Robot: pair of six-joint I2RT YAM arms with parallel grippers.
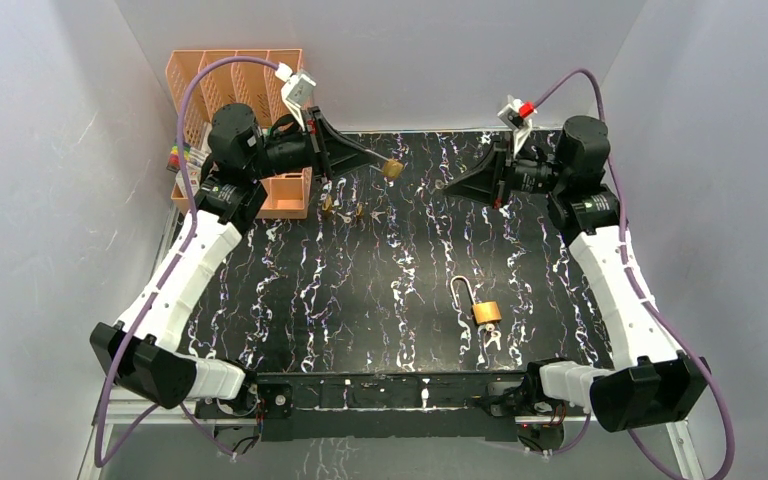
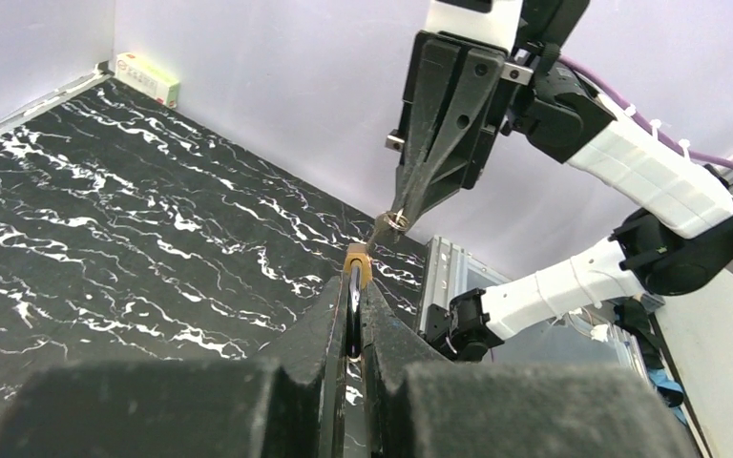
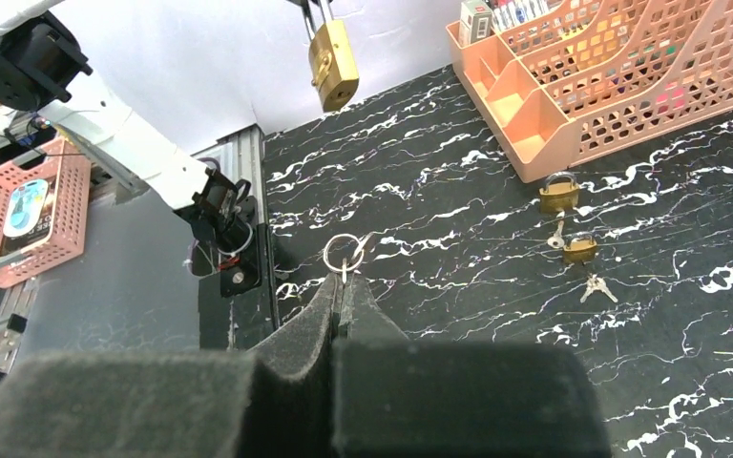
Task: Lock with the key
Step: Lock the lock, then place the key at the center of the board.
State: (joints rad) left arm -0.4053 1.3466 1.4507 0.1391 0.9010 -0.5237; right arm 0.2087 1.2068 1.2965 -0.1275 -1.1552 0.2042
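The brass padlock [image 3: 333, 65] hangs in the air, just right of the orange organizer [image 1: 250, 120]. The small key [image 2: 387, 229], on its ring [image 3: 344, 253], is farther right of the organizer, pointing at the padlock, apart from it.

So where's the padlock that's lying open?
In the top view, the open padlock lies on the black mat, right of centre toward the near edge, beside the right arm, with small keys just below it.

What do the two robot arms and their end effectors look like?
The left arm and right arm have white shells, black joints and a purple cable each. The left end effector and right end effector are black, tapering wedges.
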